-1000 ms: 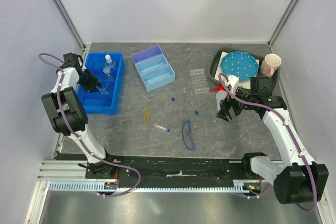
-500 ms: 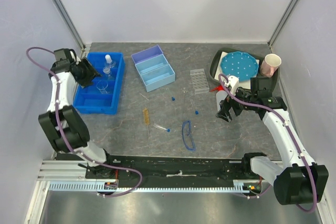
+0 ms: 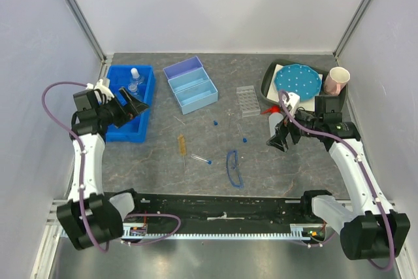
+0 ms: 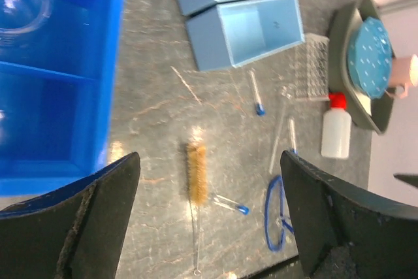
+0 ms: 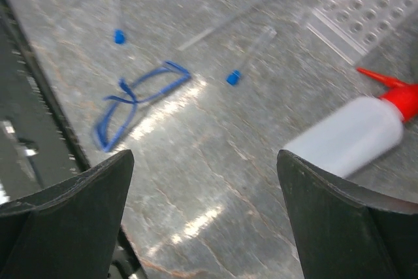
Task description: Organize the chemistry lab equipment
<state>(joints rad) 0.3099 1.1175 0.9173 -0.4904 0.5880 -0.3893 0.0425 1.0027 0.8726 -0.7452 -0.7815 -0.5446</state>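
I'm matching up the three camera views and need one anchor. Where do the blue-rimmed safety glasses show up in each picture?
Top external: the safety glasses lie low and just right of centre.
Left wrist: near the bottom edge, right of centre.
Right wrist: left of centre, lying at a slant.
Shared landmark: the clear tube rack, at upper right in both wrist views.

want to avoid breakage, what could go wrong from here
1. The squeeze bottle lies on its side near the clear rack. The open right claw, if it closes on it, might roll it into the rack.
2. The open left claw hangs near the blue bin, which holds a glass flask. A low swing could knock it.
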